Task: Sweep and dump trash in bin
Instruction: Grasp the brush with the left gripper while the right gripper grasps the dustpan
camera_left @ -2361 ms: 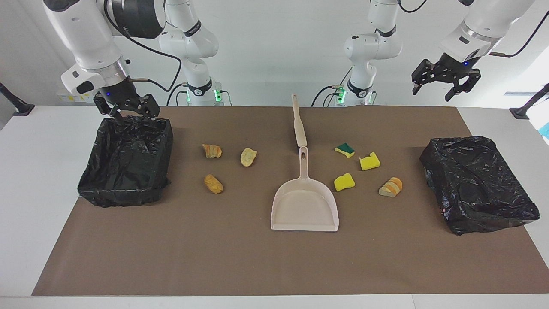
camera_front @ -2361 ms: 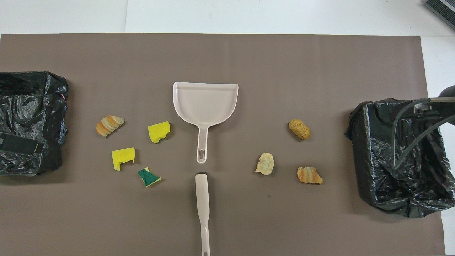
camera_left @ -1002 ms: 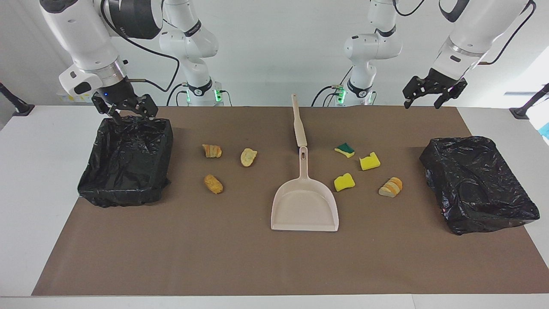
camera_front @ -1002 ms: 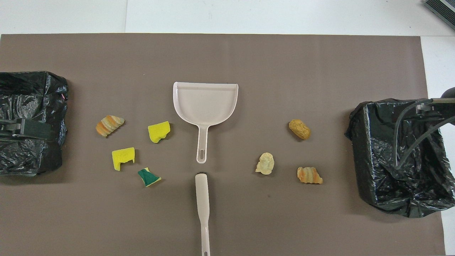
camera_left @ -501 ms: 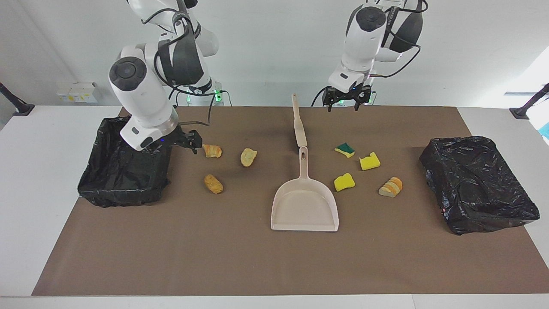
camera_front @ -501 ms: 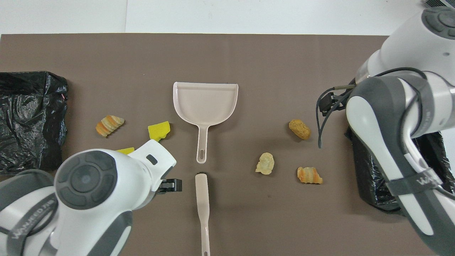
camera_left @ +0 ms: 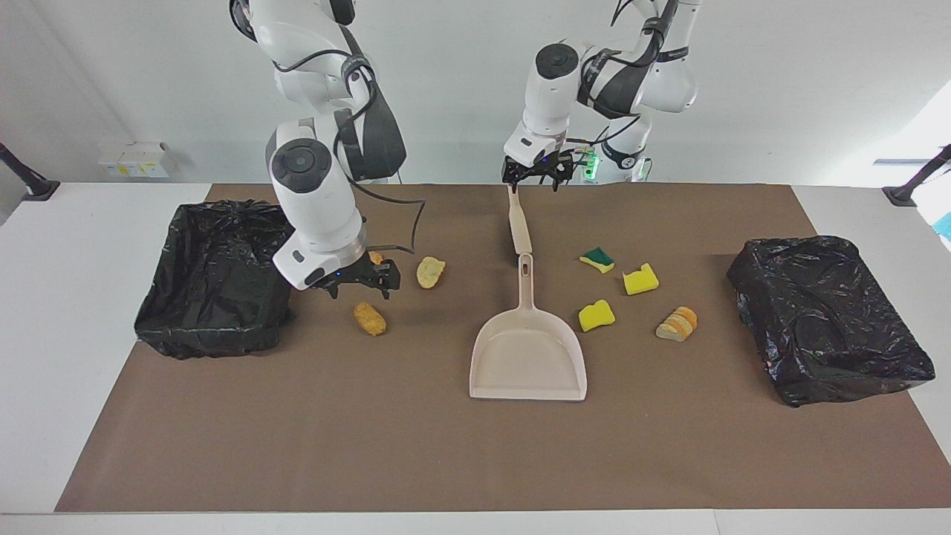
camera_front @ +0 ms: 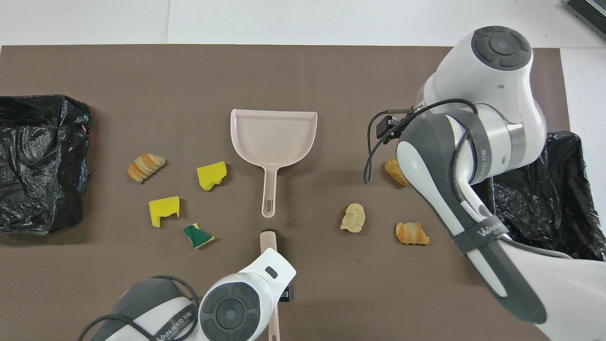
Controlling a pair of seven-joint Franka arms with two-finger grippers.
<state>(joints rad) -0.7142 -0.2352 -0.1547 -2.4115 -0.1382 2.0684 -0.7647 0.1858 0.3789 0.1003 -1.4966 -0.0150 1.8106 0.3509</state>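
Hovering open and empty over the brush [camera_left: 518, 223] handle, the left tool [camera_left: 532, 177] should drop squarely astride it; the right tool [camera_left: 359, 281], also open, hangs above scattered trash [camera_left: 369, 318] near the dustpan [camera_left: 527, 355].

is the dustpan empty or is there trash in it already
Empty. The dustpan shows a bare tray in both views; the trash lies on the mat around it.

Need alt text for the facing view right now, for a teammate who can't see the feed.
The left hand hangs open over the brush handle's end nearest the robots, and the right hand hangs open over the bread scraps. The dustpan lies empty mid-mat, sponge chunks beside it, with a black-lined bin at each end.
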